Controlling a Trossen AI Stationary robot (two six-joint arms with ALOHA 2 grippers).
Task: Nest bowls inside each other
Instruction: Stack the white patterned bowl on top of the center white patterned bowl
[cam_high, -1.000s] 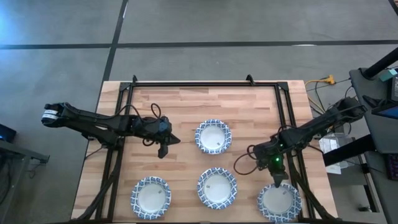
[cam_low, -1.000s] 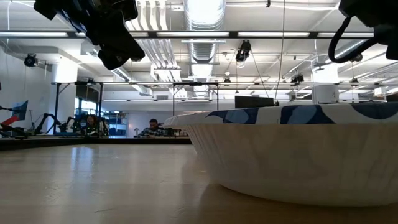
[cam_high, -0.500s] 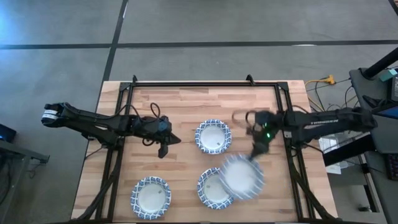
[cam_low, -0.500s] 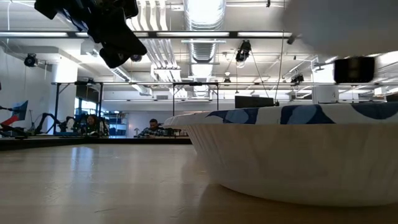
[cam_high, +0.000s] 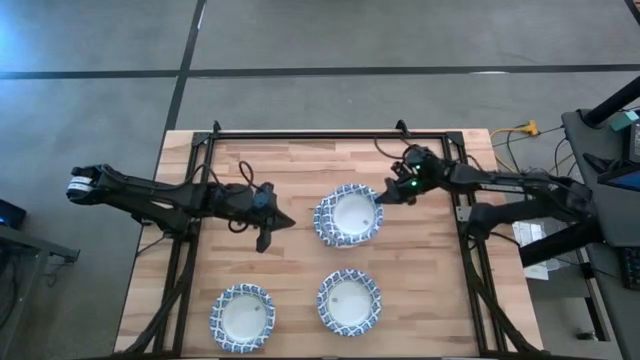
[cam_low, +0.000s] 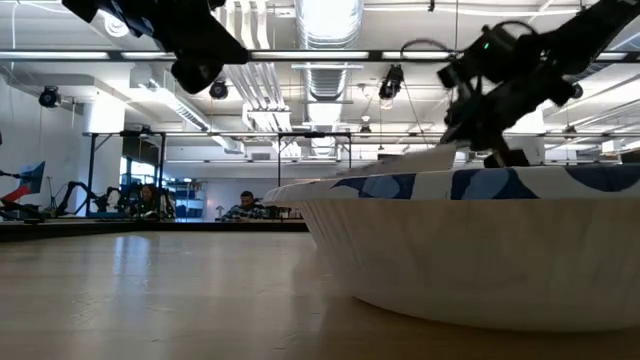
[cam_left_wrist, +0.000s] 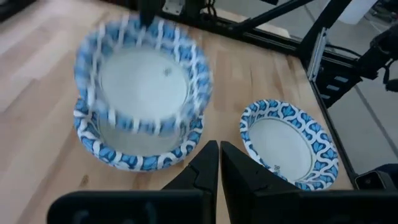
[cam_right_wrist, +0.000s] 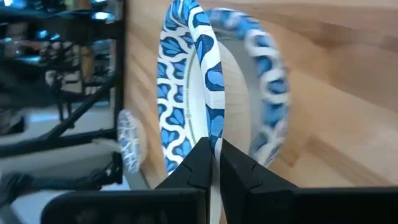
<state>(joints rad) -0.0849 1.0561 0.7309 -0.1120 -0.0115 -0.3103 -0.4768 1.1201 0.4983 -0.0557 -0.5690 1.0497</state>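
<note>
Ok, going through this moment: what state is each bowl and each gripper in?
Carried bowl: gripped by its rim, held just above the table's centre bowl.
Centre bowl: on the table, under the carried one.
Front middle bowl: on the table, single, untouched.
Front left bowl: on the table, single, untouched.
Right gripper: shut on the carried bowl's rim.
Left gripper: fingers shut, empty.

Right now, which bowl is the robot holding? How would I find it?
Look at the wooden table from above. Three bowl spots show; the held bowl is in the back one, nearest the right gripper. Only this bowl is pinched by its rim and sits over another bowl.
</note>
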